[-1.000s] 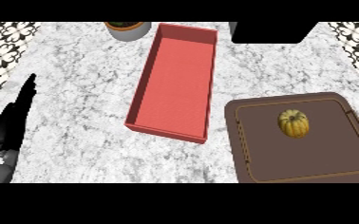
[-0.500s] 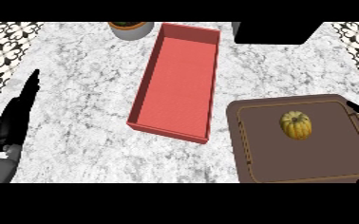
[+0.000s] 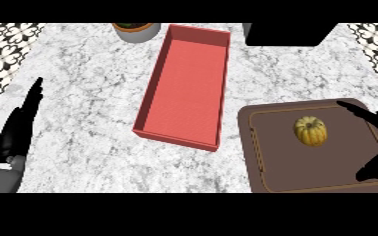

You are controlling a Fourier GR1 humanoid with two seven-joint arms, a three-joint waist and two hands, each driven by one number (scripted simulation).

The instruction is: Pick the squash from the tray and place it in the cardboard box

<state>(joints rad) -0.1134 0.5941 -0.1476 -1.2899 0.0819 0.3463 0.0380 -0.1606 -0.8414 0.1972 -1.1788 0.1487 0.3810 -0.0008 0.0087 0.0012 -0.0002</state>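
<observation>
While the small ribbed yellow-orange squash [image 3: 311, 131] lay loose a little right of centre on the dark brown rounded tray [image 3: 269, 150], nothing held it, and the black right hand [image 3: 359, 114] had only just shown at the view's right edge, at about three o'clock from the squash: one straight finger reached in above it and another dark tip sat lower down, so the hand looked spread wide and empty. The likely trouble, as I judged it, was a glancing touch from that side, which could roll the rounded squash toward nine o'clock across the flat tray before the fingers closed round it. The long red open-topped cardboard box [image 3: 186, 85] waited at ten o'clock from the squash, just beside the tray, and a carry kept too low could catch its near wall. The left hand [image 3: 22, 125] rested at the left edge, fingers straight. Half a second earlier only a fingertip of the right hand had been in view, and the squash had not shifted.
</observation>
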